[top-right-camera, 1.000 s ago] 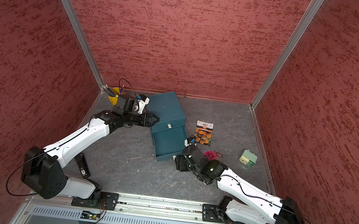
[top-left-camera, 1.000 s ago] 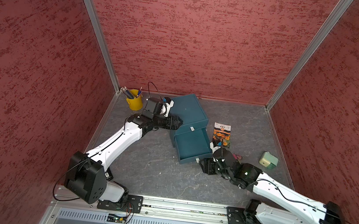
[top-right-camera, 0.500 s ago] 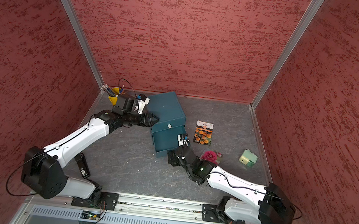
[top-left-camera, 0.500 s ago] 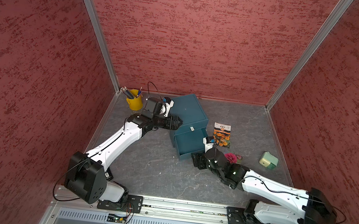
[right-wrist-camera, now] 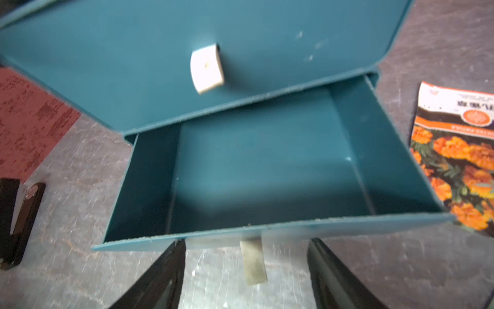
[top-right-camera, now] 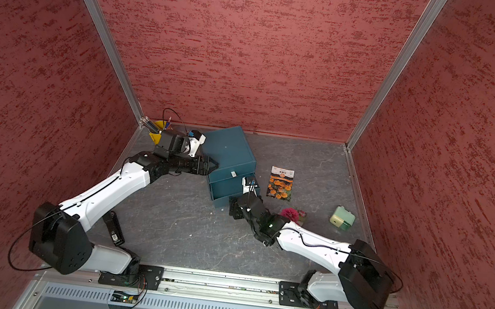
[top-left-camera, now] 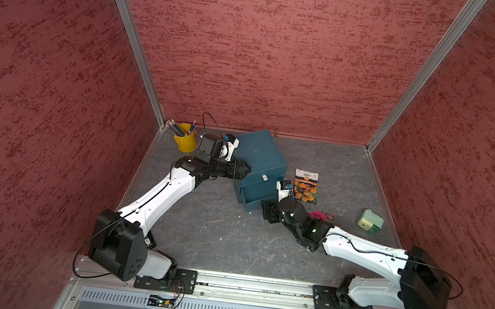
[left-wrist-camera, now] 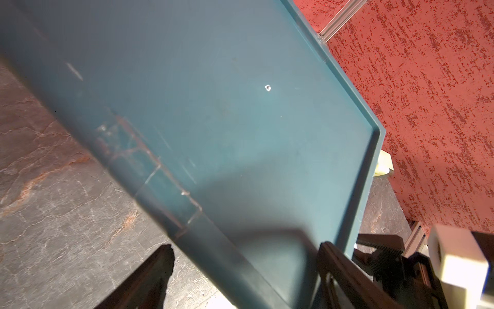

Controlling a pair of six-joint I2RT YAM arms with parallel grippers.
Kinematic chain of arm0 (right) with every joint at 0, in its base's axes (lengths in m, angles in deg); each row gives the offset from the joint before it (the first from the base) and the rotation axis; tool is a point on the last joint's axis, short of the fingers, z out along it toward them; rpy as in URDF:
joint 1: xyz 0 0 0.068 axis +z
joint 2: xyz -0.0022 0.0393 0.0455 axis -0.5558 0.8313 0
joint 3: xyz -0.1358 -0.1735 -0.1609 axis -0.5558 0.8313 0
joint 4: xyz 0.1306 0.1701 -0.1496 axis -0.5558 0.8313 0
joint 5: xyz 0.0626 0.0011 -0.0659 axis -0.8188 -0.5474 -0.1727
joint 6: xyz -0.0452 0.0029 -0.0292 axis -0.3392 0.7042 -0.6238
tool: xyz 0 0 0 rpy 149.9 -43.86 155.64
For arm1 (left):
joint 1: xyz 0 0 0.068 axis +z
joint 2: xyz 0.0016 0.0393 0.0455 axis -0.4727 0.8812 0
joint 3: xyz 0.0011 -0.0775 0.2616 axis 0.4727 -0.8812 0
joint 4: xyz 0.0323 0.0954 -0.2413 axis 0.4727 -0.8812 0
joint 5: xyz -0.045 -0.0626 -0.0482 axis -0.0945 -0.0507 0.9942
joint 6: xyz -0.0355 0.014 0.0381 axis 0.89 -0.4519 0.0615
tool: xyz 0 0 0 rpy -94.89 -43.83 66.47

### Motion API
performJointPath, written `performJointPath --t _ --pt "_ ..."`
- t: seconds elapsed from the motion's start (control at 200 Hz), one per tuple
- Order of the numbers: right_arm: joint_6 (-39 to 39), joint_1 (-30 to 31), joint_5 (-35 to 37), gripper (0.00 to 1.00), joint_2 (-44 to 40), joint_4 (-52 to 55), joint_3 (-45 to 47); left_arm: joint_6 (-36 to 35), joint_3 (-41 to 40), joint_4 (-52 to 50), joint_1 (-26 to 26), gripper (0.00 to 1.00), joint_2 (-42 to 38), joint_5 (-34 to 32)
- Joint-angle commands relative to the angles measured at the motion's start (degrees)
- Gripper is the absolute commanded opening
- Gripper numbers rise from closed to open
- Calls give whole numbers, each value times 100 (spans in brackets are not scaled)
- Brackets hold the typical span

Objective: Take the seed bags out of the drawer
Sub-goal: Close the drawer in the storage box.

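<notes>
The right end effector is held open, its fingers set on either side of the white pull tab of the drawer, which is pulled out just ahead of it; its bare teal floor is shown. 1 orange seed bag is laid flat on the desk beside that end effector, past the drawer's wall; 1 pink seed bag is seen close behind it, partly hidden by the arm. The left end effector is spread open astride an edge of the cabinet.
</notes>
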Motion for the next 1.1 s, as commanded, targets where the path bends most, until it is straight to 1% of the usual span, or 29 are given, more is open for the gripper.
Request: performJointPath --t 0.0,0.225,0.301,0.521,1.097 --pt "-230 -145 25 76 209 -511 -271 -253 -84 -691 58 87 103 -170" --pt "-337 -287 -81 76 608 -802 -507 -276 -147 -717 95 87 31 -148" --pt "-344 -318 -82 76 896 -879 -570 -286 -157 -730 117 87 20 -138" --pt "-329 -336 -89 76 1293 -1142 -712 -317 -182 -789 157 87 -21 -114" --pt "-261 -430 29 76 1683 -1397 -913 -342 -218 -871 198 87 -87 -111"
